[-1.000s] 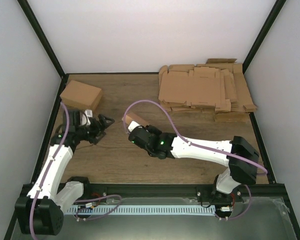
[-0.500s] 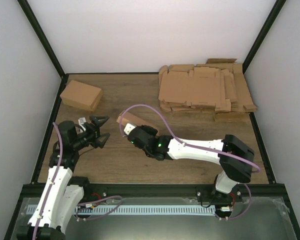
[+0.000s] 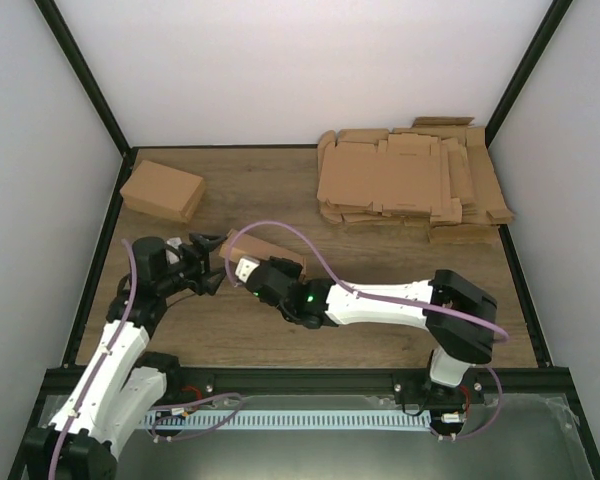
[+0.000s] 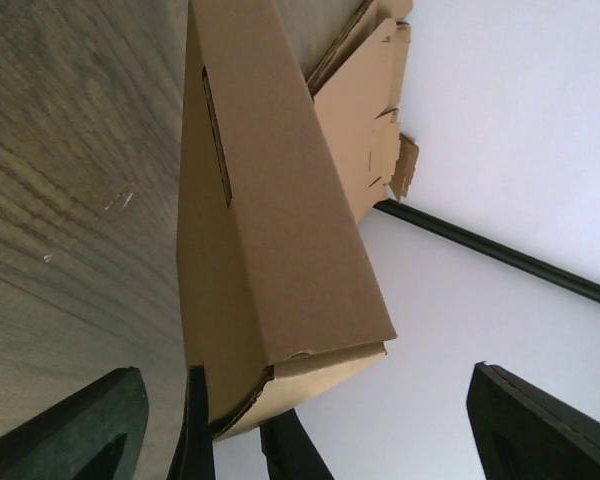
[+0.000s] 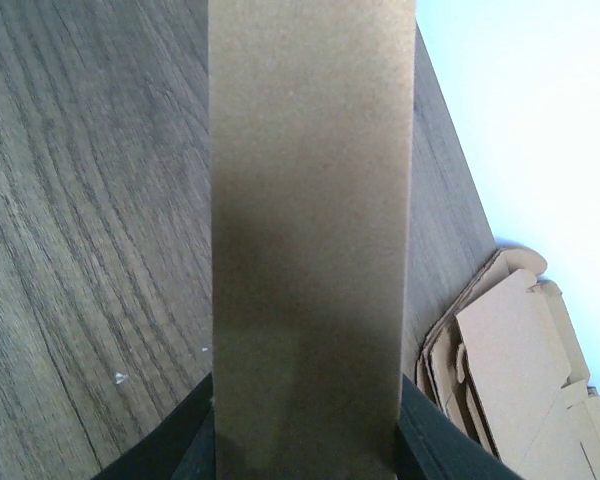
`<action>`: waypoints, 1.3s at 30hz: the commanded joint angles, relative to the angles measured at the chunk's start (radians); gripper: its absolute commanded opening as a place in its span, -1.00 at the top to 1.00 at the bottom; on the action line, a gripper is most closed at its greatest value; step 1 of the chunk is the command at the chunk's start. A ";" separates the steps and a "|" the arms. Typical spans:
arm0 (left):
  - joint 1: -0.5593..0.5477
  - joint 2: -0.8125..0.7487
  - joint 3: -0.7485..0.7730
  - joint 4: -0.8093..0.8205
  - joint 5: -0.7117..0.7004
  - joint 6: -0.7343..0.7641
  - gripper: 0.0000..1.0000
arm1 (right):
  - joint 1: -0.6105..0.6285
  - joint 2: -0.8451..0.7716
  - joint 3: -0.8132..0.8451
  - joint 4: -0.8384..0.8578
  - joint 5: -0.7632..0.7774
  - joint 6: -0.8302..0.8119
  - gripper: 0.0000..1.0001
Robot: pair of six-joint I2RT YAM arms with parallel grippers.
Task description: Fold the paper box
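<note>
The paper box point(image 3: 273, 250) is a plain brown shallow carton held just above the table point(image 3: 240, 330), left of centre. My right gripper point(image 3: 244, 269) is shut on its right end. In the right wrist view the paper box point(image 5: 310, 200) fills the gap between both black fingers point(image 5: 192, 440). My left gripper point(image 3: 208, 266) stands wide open just left of the box and touches nothing. From the left wrist, the paper box point(image 4: 270, 200) stretches away from the left gripper point(image 4: 305, 375), and its near corner shows a slightly gaping flap.
Another folded brown box point(image 3: 162, 190) rests at the table's far left. A thick pile of flat cardboard blanks point(image 3: 410, 185) fills the far right, also seen as the pile point(image 5: 520, 370). White walls and a black frame point(image 3: 98, 260) enclose the table.
My right arm has carried the paper box to the left. My left gripper has turned almost in place and now faces the held box's end.
</note>
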 commanded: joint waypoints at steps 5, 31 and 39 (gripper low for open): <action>-0.045 0.032 0.017 0.032 -0.059 -0.055 -0.52 | 0.025 0.043 0.070 0.071 0.022 -0.058 0.50; 0.058 0.186 0.026 0.088 -0.042 0.024 0.47 | 0.040 -0.103 0.073 0.003 -0.101 0.003 -0.68; 0.401 0.547 0.387 -0.049 0.227 0.540 0.45 | 0.020 -0.377 -0.044 -0.021 -0.287 0.155 -0.86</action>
